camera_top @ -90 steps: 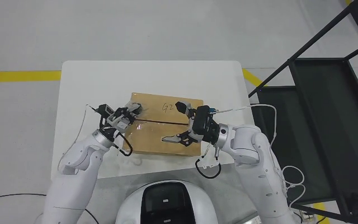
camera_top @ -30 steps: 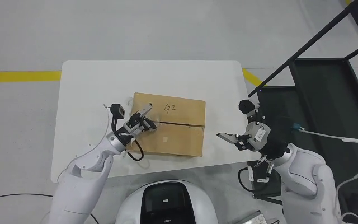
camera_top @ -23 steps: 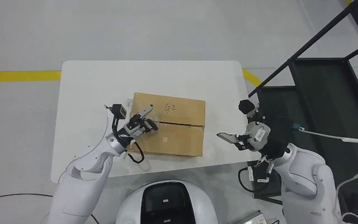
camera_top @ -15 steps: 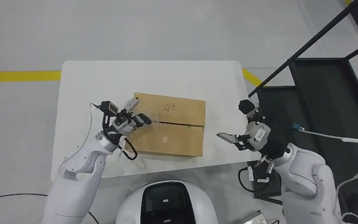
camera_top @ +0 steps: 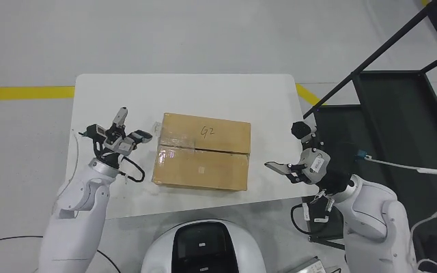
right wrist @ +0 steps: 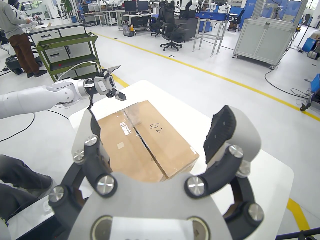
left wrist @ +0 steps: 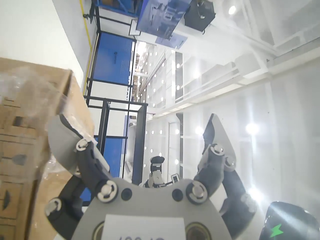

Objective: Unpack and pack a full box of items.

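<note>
A closed brown cardboard box point(camera_top: 201, 151) sits mid-table with a handwritten mark on top and a seam along its length. Clear tape point(camera_top: 162, 154) is wrinkled at its left end. My left gripper point(camera_top: 127, 127) hovers open just left of the box, nothing between its fingers. In the left wrist view the left gripper point(left wrist: 137, 136) is raised, with the box point(left wrist: 25, 116) beside one finger. My right gripper point(camera_top: 283, 147) hangs open off the table's right edge, apart from the box. The right wrist view has the right gripper point(right wrist: 157, 131), the box point(right wrist: 140, 138) and the left gripper point(right wrist: 120, 82).
The white table point(camera_top: 102, 95) has bare room around the box. A black metal rack point(camera_top: 382, 102) stands close on the right. A yellow floor line point(camera_top: 34, 92) runs on the left. A green cart point(right wrist: 67, 48) stands beyond the table.
The left gripper has drawn back leftward from the box's taped end and off the box. The right arm left the box top three seconds ago and has kept still for the last second.
</note>
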Motion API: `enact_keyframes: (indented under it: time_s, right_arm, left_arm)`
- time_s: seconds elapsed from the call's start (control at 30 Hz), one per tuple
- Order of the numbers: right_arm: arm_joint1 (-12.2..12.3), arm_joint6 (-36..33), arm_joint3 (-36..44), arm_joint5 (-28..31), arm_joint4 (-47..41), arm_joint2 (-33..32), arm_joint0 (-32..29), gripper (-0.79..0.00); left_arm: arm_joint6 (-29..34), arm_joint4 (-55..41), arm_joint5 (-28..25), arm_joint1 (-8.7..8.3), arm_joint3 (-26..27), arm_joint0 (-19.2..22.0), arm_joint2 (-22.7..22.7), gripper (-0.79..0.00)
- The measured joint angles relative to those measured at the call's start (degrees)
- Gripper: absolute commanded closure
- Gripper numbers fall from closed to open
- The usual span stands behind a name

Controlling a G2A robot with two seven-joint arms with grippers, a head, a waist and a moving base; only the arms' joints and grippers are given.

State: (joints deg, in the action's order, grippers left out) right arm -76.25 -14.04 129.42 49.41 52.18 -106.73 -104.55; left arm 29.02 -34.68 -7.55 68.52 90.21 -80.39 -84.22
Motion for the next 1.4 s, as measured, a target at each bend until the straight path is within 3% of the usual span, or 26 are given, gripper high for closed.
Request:
enact_keyframes:
  time_s: [0.2, 0.37, 0.57, 0.83, 1.0, 1.23, 1.4]
  right_arm:
    - [0.00, 0.00, 0.00, 0.00, 0.00, 0.00, 0.00, -0.785]
    - [0.00, 0.00, 0.00, 0.00, 0.00, 0.00, 0.00, -0.785]
    - [0.00, 0.00, 0.00, 0.00, 0.00, 0.00, 0.00, -0.785]
    - [0.00, 0.00, 0.00, 0.00, 0.00, 0.00, 0.00, -0.785]
    - [0.00, 0.00, 0.00, 0.00, 0.00, 0.00, 0.00, -0.785]
    - [0.00, 0.00, 0.00, 0.00, 0.00, 0.00, 0.00, -0.785]
    - [0.00, 0.00, 0.00, 0.00, 0.00, 0.00, 0.00, -0.785]
  left_arm:
    - [-3.20, 3.42, -2.50, 0.32, -7.28, 2.96, 1.09, -0.785]
    - [-5.99, 7.12, -6.63, 1.24, -13.84, 6.99, 5.21, -0.785]
    - [-7.28, 9.26, -6.98, 2.24, -19.52, 10.66, 9.31, -0.785]
    - [-3.06, -0.81, -5.57, 3.57, -23.25, 13.92, 11.07, -0.785]
    - [-0.89, -3.05, -4.67, 3.41, -20.91, 12.92, 9.60, -0.785]
    - [3.21, -4.54, -7.19, 2.65, -10.43, 7.28, 5.91, -0.785]
    - [6.21, -3.87, -5.71, 2.42, -3.36, 4.28, 6.08, -0.785]
